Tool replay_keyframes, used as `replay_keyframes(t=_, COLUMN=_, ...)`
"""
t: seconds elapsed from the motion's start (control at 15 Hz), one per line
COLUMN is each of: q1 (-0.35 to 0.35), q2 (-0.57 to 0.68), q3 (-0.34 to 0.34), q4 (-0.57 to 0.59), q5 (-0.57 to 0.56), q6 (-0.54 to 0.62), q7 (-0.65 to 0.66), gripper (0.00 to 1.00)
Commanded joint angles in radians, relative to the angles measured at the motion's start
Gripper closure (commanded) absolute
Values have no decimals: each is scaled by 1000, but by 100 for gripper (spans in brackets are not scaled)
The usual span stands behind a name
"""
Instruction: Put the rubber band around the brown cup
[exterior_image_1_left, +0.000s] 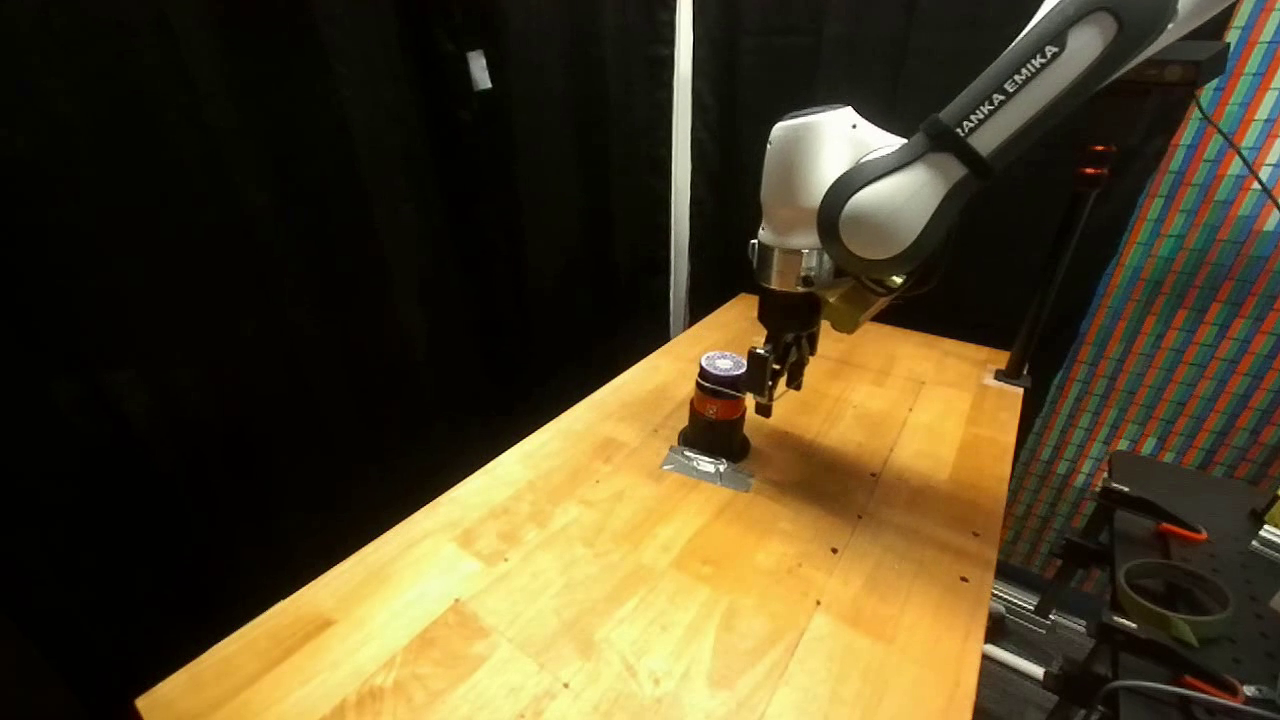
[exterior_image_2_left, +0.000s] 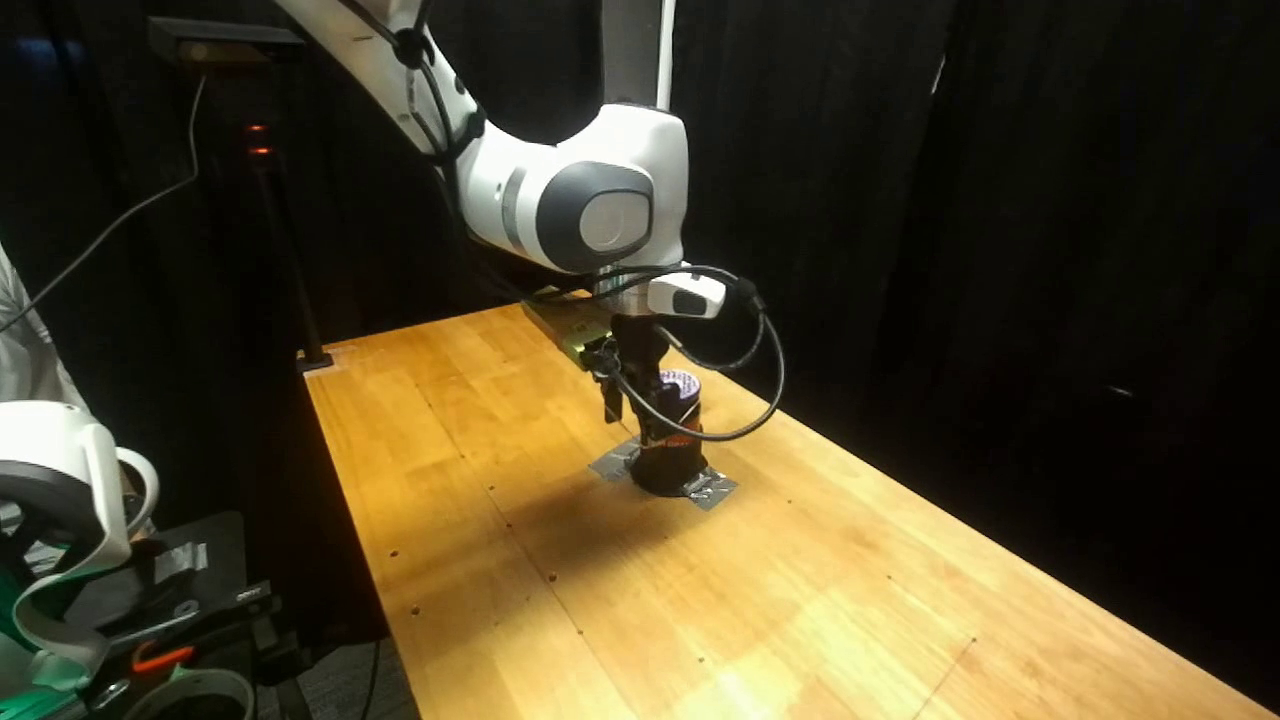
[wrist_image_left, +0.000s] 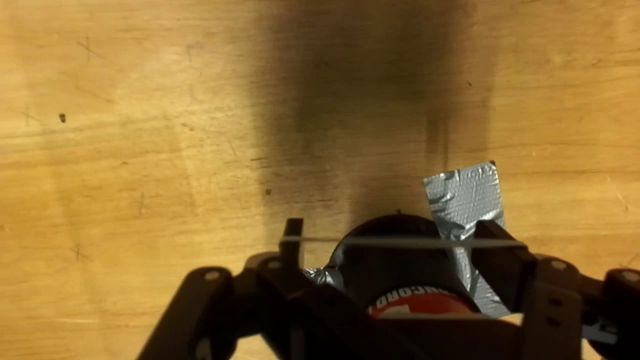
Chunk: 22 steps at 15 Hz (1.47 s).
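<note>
The brown cup (exterior_image_1_left: 716, 435) is a short dark cylinder with an orange-red stripe and a pale top. It stands upright, taped to the table, and also shows in an exterior view (exterior_image_2_left: 668, 470) and the wrist view (wrist_image_left: 395, 270). My gripper (exterior_image_1_left: 780, 396) is beside the cup's upper part; its fingers (wrist_image_left: 391, 231) are spread apart in the wrist view. A thin pale rubber band (wrist_image_left: 380, 242) is stretched across both fingertips. A second strand crosses the cup at its stripe. In an exterior view the band (exterior_image_1_left: 720, 390) runs along the cup's upper side towards the fingers. Its far side is partly hidden.
Silver tape strips (exterior_image_1_left: 707, 468) hold the cup's base to the wooden table (exterior_image_1_left: 620, 590). A cable loop (exterior_image_2_left: 778, 385) hangs beside the gripper. A dark pole (exterior_image_2_left: 290, 270) stands at the table's corner. A side bench holds a tape roll (exterior_image_1_left: 1175, 625).
</note>
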Motion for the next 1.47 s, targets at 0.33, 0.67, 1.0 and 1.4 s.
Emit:
replay_keyframes(t=0.33, q1=-31, q2=-195, q3=44, q4=-341, q5=51, q6=385, q7=-98, gripper=80)
replay_keyframes(t=0.67, q1=-26, q2=-218, q3=48, q4=-507, q5=48, q6=771, q7=-118, gripper=100)
replay_keyframes(t=1.0, q1=9, q2=-170, q3=14, q4=-601, q5=44, q6=1095, q7=-102, gripper=100)
replay_keyframes(t=1.4, q1=-21, q2=-83, q3=59, q4=-645, q5=64, q6=1409, q7=-110, gripper=100)
